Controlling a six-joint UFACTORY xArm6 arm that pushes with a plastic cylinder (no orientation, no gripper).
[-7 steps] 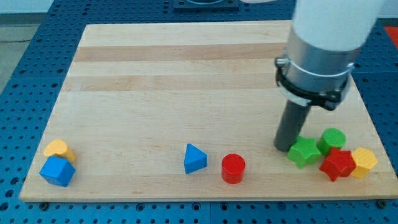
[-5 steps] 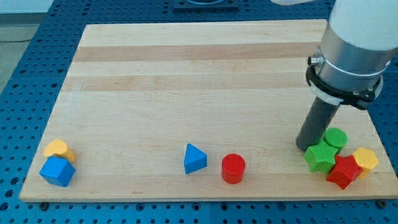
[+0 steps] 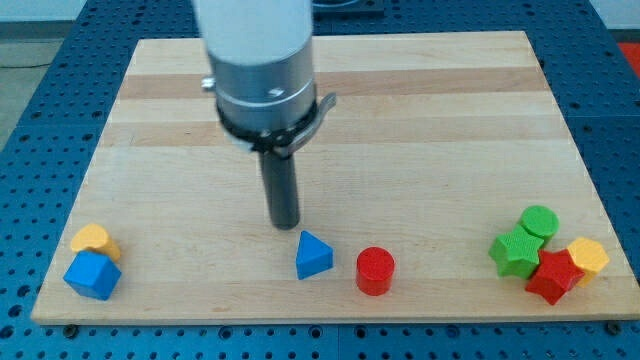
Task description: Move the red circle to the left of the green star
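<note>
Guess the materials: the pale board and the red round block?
Pale wooden board: looks like wood, with lengthwise strips in differing tan tones and visible grain; smooth, low-sheen finish. Red round block: evenly coloured with a matte look and no grain showing, so painted wood or plastic; the picture cannot settle which.

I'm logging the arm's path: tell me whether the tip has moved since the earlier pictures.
Yes. My tip has swung toward the view's left, away from the green star. It now stands just above the blue triangle, up-left of the red circle.
</note>
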